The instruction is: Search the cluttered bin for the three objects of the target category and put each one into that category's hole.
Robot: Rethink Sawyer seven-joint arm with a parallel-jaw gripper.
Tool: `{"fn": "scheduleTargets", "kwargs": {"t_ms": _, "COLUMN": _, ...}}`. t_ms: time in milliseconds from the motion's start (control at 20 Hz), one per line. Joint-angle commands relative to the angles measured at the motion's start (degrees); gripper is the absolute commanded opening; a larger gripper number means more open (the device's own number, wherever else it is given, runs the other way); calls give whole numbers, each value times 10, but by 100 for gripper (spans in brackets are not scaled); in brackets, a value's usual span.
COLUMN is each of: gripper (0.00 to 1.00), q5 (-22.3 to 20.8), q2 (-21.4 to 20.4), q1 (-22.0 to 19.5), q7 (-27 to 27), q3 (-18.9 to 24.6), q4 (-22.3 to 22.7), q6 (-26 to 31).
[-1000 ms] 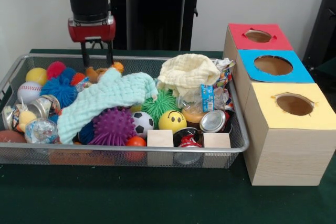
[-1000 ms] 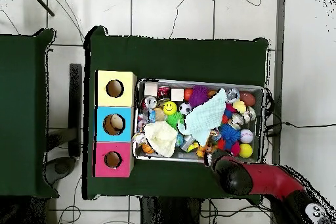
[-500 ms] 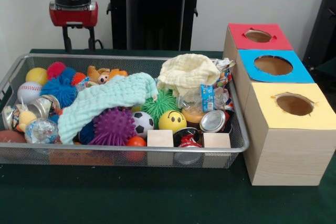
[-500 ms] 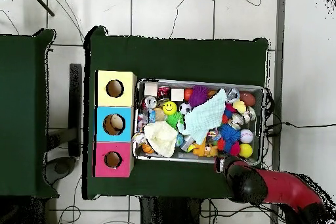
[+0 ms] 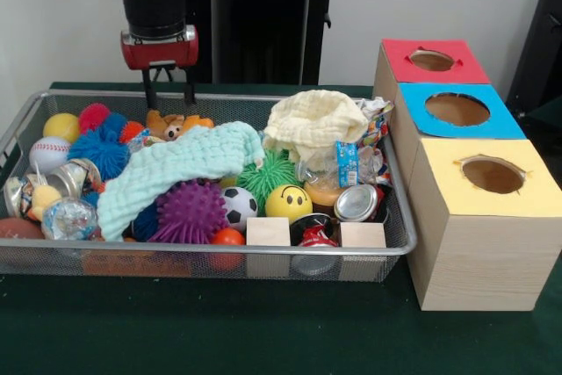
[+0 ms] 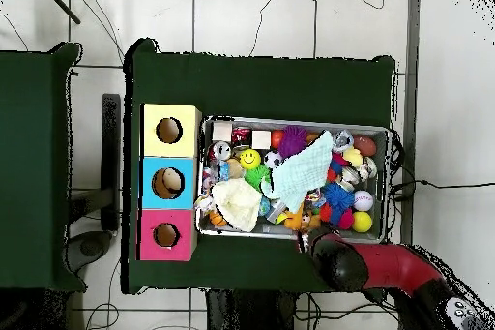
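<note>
The green table (image 5: 263, 340) carries a wire mesh bin (image 5: 53, 256) heaped with toys. Right of the bin stand three wooden boxes, each with a hole: the yellow-topped box (image 5: 527, 195) nearest the camera, the blue-topped box (image 5: 413, 103) behind it, the red-topped box (image 5: 395, 54) farthest. A mint cloth (image 5: 167, 169) sprawls across the bin's middle, a cream cloth (image 5: 312, 125) toward the boxes. The pincer (image 5: 169, 92) hangs open and empty over the bin's far rim, above a small orange plush toy (image 5: 176, 124).
</note>
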Motion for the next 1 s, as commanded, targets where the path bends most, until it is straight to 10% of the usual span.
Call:
{"fn": "scheduleTargets", "kwargs": {"t_ms": 50, "gripper": 100, "q5": -41, "q2": 70, "q1": 22, "q7": 39, "q3": -12, "q4": -50, "q6": -38}}
{"fn": "scheduleTargets", "kwargs": {"t_ms": 1000, "gripper": 100, "q5": -53, "q2": 56, "q1": 10, "q7": 0, "q3": 0, "q4": -88, "q6": -57}}
